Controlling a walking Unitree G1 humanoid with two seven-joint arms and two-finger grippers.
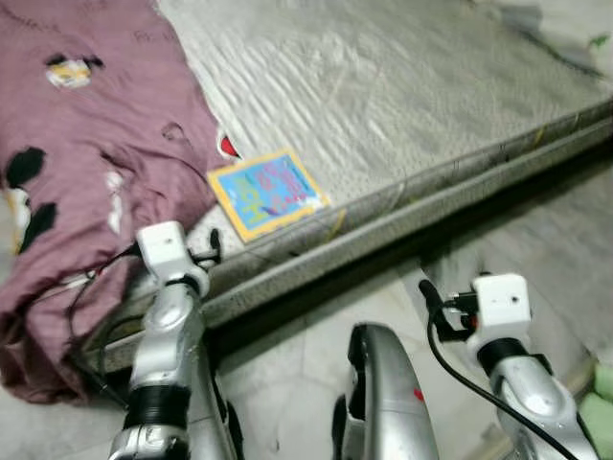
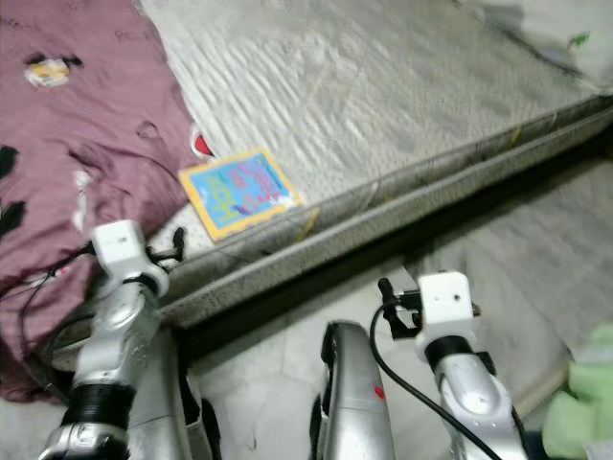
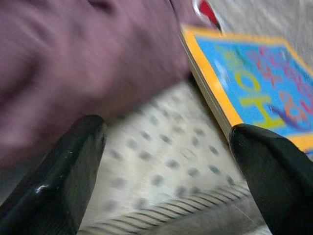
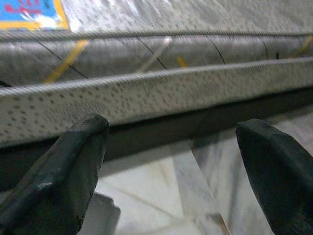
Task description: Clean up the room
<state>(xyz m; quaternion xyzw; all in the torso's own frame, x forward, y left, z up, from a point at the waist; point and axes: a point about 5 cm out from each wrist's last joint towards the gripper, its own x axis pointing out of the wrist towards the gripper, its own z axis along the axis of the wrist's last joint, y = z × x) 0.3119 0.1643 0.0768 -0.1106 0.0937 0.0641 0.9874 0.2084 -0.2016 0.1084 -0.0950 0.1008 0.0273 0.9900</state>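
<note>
lying at centre left on the mattress (image 1: pixel 402 105), a blue-and-yellow book (image 1: pixel 268 192) touches the purple blanket (image 1: pixel 86 144); left gripper (image 3: pixel 166 161) and right gripper (image 4: pixel 171 161) hover spread apart.

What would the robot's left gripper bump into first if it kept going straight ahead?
Probably the mattress top: the open left gripper points at it, with the colourful book and the purple blanket just beyond. Depth is unclear.

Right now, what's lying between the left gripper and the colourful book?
Only bare dotted mattress, seen in the left wrist view between the left gripper's open fingers; the book lies just beyond.
</note>
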